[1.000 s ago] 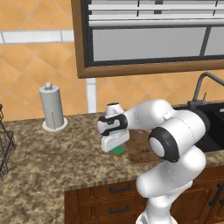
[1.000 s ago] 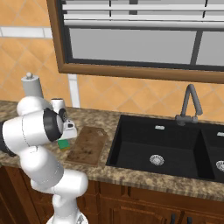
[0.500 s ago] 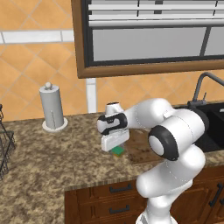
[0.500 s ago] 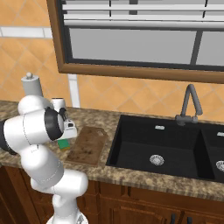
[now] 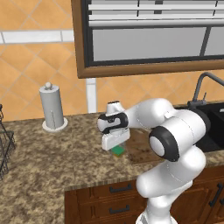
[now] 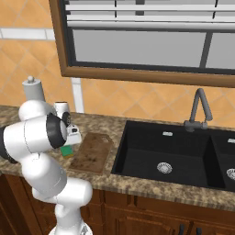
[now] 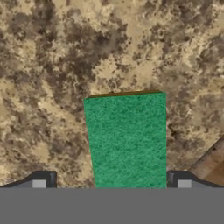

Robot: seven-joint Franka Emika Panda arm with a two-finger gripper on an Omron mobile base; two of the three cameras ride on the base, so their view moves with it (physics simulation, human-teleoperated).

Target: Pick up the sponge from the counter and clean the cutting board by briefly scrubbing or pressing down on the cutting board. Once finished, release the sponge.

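Left base view: the sponge (image 5: 117, 150) shows as a green sliver at frame centre, just under the gripper (image 5: 114, 144), lying on the speckled counter (image 5: 52, 162) beside the left edge of the cutting board (image 5: 142, 148), which the arm mostly covers. A paper towel roll (image 5: 52, 107) stands at left.

Right base view: the sponge (image 6: 67, 151) peeks out left of the board (image 6: 92, 152); the black sink (image 6: 174, 158) sits to the right.

Hand view: the sponge's (image 7: 127, 140) green top runs between the jaws, which stand wide on either side. I cannot tell whether they touch it.
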